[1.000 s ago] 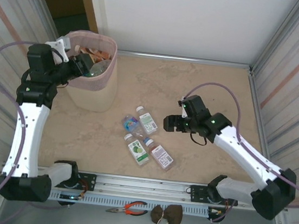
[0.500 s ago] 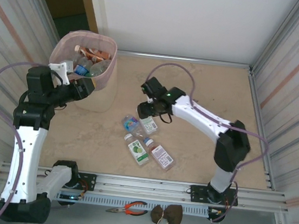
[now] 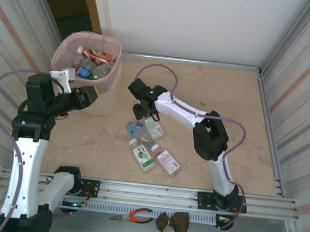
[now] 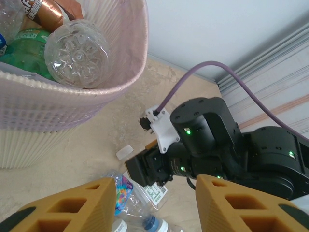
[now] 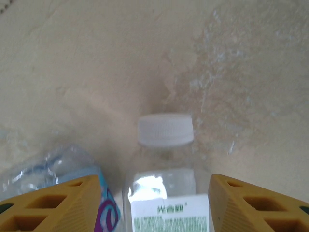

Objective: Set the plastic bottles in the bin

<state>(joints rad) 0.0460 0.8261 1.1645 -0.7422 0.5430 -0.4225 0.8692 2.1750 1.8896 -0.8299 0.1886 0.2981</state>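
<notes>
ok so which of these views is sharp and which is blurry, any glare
Top external: sharp and evenly lit, only soft shadows. Left wrist: crisp, the mesh of the bin reads clearly, no strong glare. Right wrist: softest overall, a white glare patch on the white-capped bottle, label print unreadable.

top: overhead, wide | left wrist: oblique, sharing bin (image 4: 72, 111) | right wrist: close, downward

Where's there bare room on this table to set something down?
Bare: the table right of the right arm, and the near-left patch between bin and front rail. Crowded: the centre, four bottles by the right gripper.
</notes>
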